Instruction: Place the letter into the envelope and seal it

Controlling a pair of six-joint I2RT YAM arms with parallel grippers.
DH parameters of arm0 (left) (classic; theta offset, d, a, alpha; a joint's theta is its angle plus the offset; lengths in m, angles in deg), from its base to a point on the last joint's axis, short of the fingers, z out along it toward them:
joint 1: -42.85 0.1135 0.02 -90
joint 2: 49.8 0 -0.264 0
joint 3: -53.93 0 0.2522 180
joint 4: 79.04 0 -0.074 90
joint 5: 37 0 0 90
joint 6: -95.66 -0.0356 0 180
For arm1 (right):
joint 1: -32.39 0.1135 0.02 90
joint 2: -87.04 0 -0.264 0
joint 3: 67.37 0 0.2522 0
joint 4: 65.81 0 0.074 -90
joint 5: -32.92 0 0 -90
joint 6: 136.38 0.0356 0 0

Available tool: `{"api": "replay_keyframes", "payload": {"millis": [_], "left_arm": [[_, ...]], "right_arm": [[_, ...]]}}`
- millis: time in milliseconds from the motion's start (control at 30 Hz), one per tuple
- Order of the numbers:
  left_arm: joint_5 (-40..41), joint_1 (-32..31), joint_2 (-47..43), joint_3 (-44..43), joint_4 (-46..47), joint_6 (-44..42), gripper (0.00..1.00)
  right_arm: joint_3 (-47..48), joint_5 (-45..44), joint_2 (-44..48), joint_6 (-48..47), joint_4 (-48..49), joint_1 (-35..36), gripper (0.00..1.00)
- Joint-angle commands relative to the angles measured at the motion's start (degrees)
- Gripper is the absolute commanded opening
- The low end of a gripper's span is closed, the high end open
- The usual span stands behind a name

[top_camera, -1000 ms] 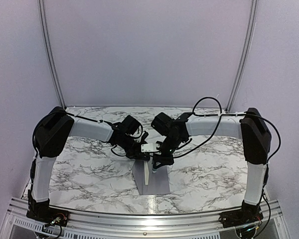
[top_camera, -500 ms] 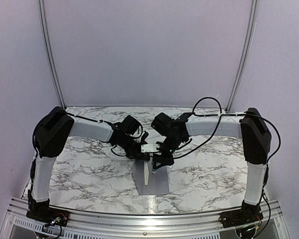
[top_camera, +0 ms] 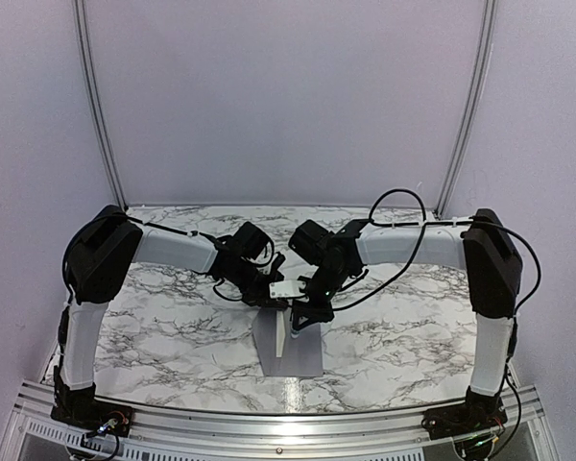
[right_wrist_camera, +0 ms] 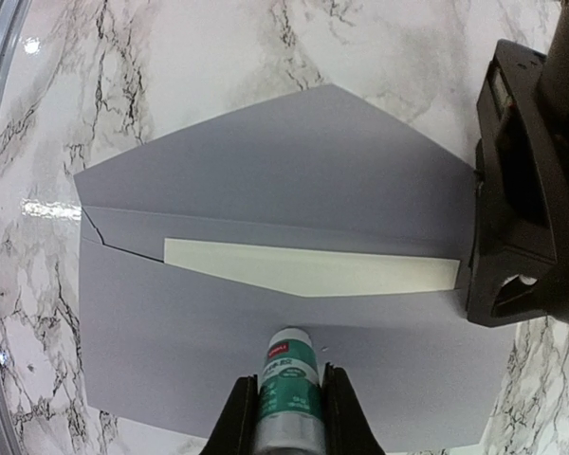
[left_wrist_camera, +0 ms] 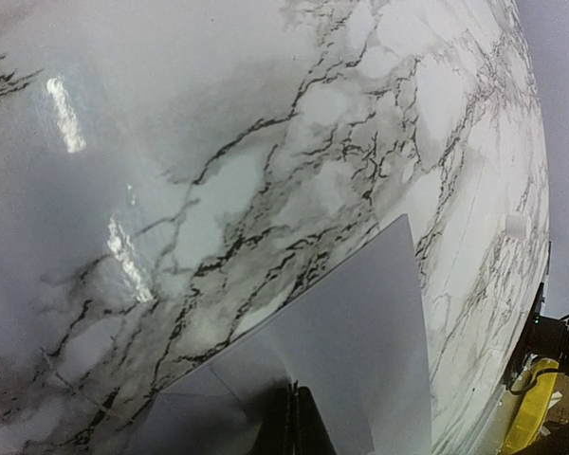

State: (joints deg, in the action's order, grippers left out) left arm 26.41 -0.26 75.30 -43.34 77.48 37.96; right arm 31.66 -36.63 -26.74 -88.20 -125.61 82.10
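The grey envelope (right_wrist_camera: pixel 266 180) lies on the marble table with its flap open. The off-white letter (right_wrist_camera: pixel 313 270) shows as a strip inside its mouth. My right gripper (right_wrist_camera: pixel 290 381) is shut on a green-and-white glue tube (right_wrist_camera: pixel 289 360). The tube's tip is over the envelope's body, just below the letter strip. My left gripper (left_wrist_camera: pixel 297 391) is shut, pressing down on the envelope (left_wrist_camera: pixel 360 322) near its end. Its black body stands at the envelope's right end (right_wrist_camera: pixel 526 190) in the right wrist view. From above, both grippers (top_camera: pixel 274 298) (top_camera: pixel 302 322) meet over the envelope's (top_camera: pixel 302 360) far end.
The marble table (top_camera: pixel 173 327) spreads to both sides of the envelope. A metal rail (top_camera: pixel 288 423) runs along the near edge between the arm bases. Pale walls and two curved metal posts (top_camera: pixel 96 106) close the back.
The envelope and my right gripper have shifted slightly to the left. Both grips are unchanged.
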Motion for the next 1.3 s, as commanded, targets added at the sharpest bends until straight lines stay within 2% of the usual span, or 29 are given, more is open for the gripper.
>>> {"api": "replay_keyframes", "payload": {"millis": [0, 333, 667, 1067, 1267], "left_arm": [[1.04, 0.66, 1.73, 0.89, -2.53, -0.74, 0.0], [-0.5, 0.66, 2.17, 0.97, -2.5, -1.22, 0.0], [-0.91, 0.66, 2.52, 0.88, -2.52, -1.44, 0.0], [-1.36, 0.66, 3.12, 0.37, -2.58, -1.41, 0.0], [-1.19, 0.66, 3.27, 0.01, -2.59, -1.1, 0.0]], "right_arm": [[-1.7, -2.62, -0.3, 0.79, -0.71, 1.17, 0.0], [0.24, -7.61, -1.42, 3.26, 2.01, 0.03, 0.0], [1.84, -7.35, -2.34, 4.35, 1.9, -1.48, 0.0], [1.26, -11.29, -1.64, 5.0, 4.05, -1.3, 0.0], [2.29, -9.49, -2.46, 4.23, 2.04, -1.08, 0.0]]}}
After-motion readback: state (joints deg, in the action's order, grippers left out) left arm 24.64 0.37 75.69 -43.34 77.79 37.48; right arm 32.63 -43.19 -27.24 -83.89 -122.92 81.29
